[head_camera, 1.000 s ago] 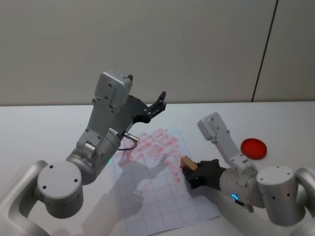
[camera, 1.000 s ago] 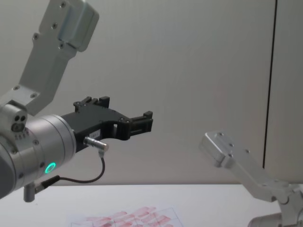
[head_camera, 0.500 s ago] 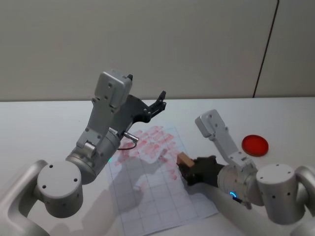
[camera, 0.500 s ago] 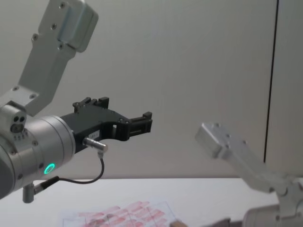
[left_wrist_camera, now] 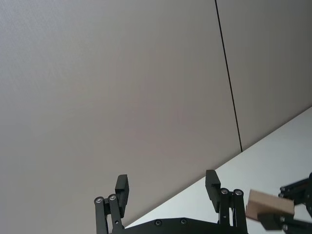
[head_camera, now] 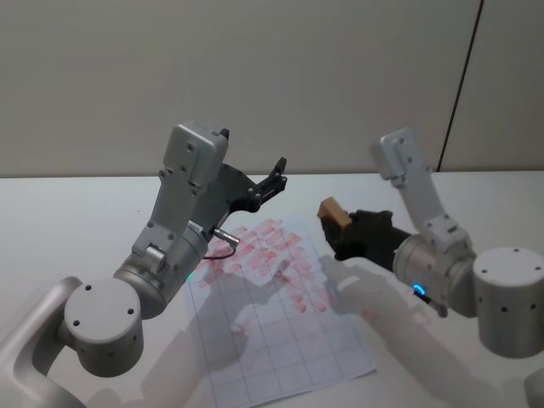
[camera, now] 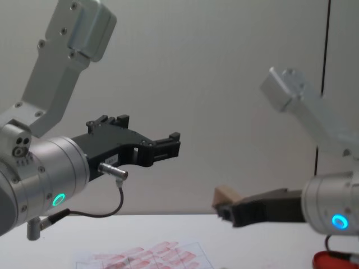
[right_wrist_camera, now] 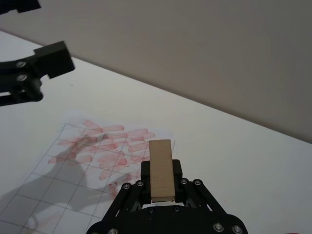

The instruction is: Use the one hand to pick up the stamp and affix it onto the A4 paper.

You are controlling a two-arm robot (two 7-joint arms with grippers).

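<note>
The right hand is closed on the stamp, its two black fingers clamped on the block's sides. The stamp is held in the air above the tabletop, just off the right edge of the paper and clear of it. In the chest view the stamp sticks out of the front of the right hand at a height well above the sheet. In the right wrist view the wooden block sits lengthwise between the fingers, pointing toward the paper, whose far rows carry red-pink marks while the near grid squares are blank.

The left hand hangs raised over the far end of the paper, its fingers spread apart with nothing between them; the left wrist view shows the two fingertips well separated, with the stamp farther off.

A red ink pad lies on the tabletop at the lower right corner of the chest view.
</note>
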